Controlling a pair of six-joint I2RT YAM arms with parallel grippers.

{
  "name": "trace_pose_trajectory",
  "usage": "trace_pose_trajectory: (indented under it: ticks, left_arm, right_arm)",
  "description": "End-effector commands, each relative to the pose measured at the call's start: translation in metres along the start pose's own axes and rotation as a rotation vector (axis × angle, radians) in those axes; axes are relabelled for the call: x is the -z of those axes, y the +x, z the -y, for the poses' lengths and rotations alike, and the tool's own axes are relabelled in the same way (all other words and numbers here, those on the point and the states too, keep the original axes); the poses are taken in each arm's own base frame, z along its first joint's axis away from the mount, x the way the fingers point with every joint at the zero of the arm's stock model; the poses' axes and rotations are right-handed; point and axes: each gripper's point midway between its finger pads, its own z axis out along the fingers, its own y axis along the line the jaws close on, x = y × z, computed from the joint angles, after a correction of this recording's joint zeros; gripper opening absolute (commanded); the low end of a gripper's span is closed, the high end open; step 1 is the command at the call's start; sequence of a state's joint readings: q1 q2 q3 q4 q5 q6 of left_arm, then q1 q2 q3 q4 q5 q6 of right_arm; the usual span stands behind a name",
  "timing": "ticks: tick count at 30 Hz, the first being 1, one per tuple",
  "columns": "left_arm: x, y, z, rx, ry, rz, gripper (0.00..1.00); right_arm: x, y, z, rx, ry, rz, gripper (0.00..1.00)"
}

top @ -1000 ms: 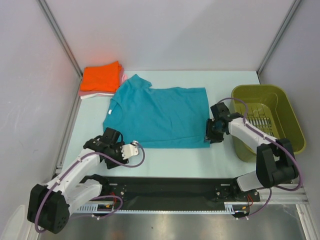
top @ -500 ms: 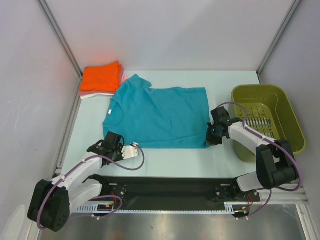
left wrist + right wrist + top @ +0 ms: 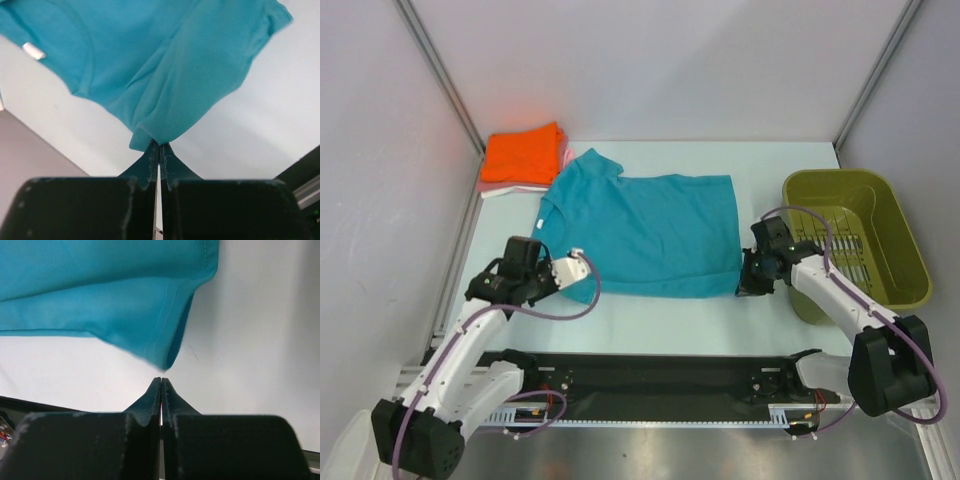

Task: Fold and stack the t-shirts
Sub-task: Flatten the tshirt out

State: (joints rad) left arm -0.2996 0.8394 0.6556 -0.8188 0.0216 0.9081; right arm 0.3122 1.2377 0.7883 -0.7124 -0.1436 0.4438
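The teal t-shirt (image 3: pixel 640 230) lies spread flat mid-table, neck to the left. My left gripper (image 3: pixel 560 283) (image 3: pixel 159 145) is shut on its near-left edge, and the cloth (image 3: pixel 165 65) rises bunched to the tips. My right gripper (image 3: pixel 748 287) (image 3: pixel 161 380) is shut at the near-right hem corner. That corner (image 3: pixel 167 357) curls up just past the tips, with a thin strip of table showing between. A folded orange t-shirt (image 3: pixel 523 153) tops a stack at the back left, with pink (image 3: pixel 568 157) and white (image 3: pixel 500 190) edges under it.
An olive-green plastic basket (image 3: pixel 905 255) stands at the right edge, close behind the right arm. Grey walls close in the left, back and right sides. A black rail (image 3: pixel 660 375) runs along the near edge between the arm bases.
Both grippers closed at the shirt's near corners. The left arm then rose and drew the near-left edge up and toward the back. The right arm shifted slightly right.
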Motion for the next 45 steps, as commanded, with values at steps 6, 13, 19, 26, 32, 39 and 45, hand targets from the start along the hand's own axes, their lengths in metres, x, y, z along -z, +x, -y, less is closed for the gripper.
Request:
trace_pose_trajectory:
  ticks: [6, 13, 19, 26, 32, 39, 45]
  left_arm:
    - [-0.004, -0.037, -0.086, 0.166, -0.042, 0.065, 0.00]
    - [-0.034, -0.041, -0.117, 0.218, -0.004, 0.041, 0.00]
    - [-0.045, -0.044, -0.114, 0.250, 0.029, 0.058, 0.00]
    - [-0.046, -0.046, -0.110, 0.257, 0.039, 0.071, 0.00]
    - [-0.044, -0.046, -0.110, 0.253, 0.035, 0.074, 0.00]
    - [-0.044, -0.043, -0.104, 0.250, 0.040, 0.068, 0.00]
    - [-0.035, -0.041, -0.101, 0.242, 0.049, 0.058, 0.00]
  right_arm:
    - [0.015, -0.067, -0.004, -0.035, -0.070, 0.148, 0.00]
    - [-0.001, -0.100, -0.018, 0.000, -0.082, 0.152, 0.00]
    - [0.006, -0.060, 0.001, -0.031, 0.042, 0.078, 0.39]
    - [-0.020, -0.014, 0.005, -0.140, 0.002, -0.014, 0.49]
    - [-0.038, -0.013, 0.001, -0.164, -0.029, -0.028, 0.47]
    - [-0.041, -0.024, -0.005, -0.161, -0.053, 0.004, 0.38]
    - [-0.038, -0.024, 0.000, -0.147, -0.027, 0.012, 0.00]
